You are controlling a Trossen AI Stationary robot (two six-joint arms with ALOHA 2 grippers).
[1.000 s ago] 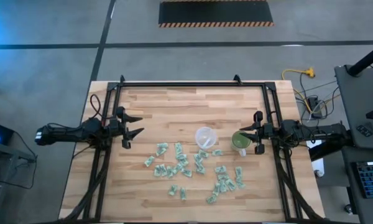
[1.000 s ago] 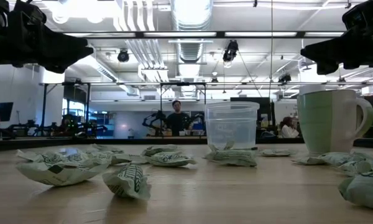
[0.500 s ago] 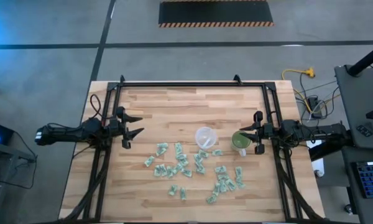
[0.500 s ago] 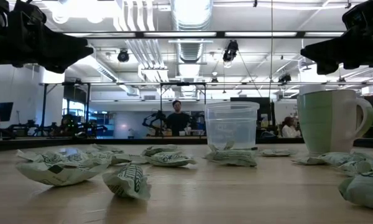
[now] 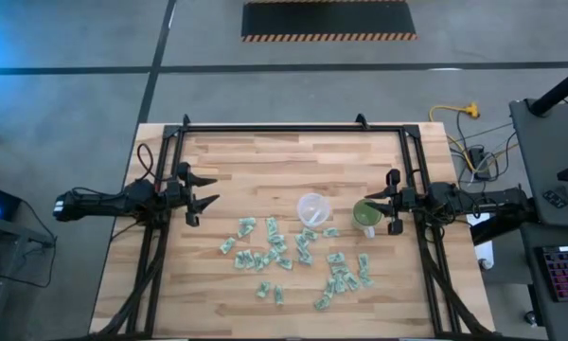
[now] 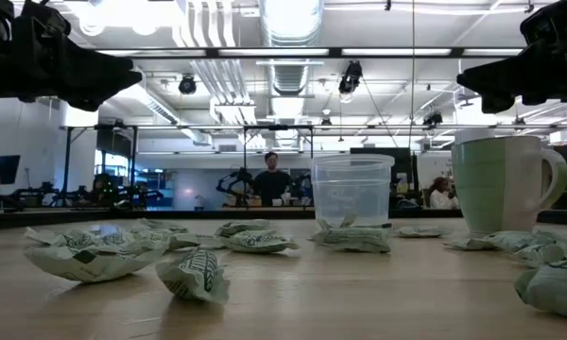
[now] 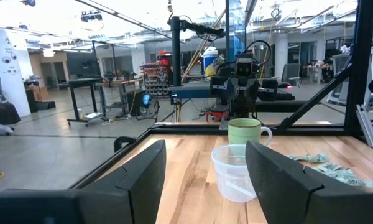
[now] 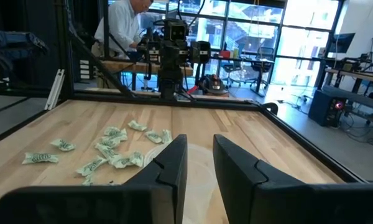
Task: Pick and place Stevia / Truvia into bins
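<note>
No change from a second ago: both arms static, sachets and cups in the same spots.

Left claw (image 5: 201, 188) hovers over the left edge of the light wooden slatted table (image 5: 265, 156), fingers half open, empty. Right claw (image 5: 389, 212) hovers at the right edge, fingers partly apart with a narrow gap, holding nothing.

Clear translucent round plastic cup (image 5: 312, 207) stands upright near table centre, right of middle. Green round cup with a handle (image 5: 365, 217) stands just right of it, apart, directly in front of the right claw and just beside its fingertips. In the left wrist view both cups line up between the left claw's fingers (image 7: 143, 177), clear cup (image 7: 234, 172) nearer, green one (image 7: 246, 131) behind.

Small pale green and white paper sachets (image 5: 275, 248) lie scattered and crumpled on the table on the near side of the cups, from left of centre across to below the green cup. One sachet (image 5: 331, 232) sits between the cups, near side. All well apart from both claws.

Black frame rails (image 5: 293, 126) border the table. A person (image 6: 270, 179) stands in the room far behind.
</note>
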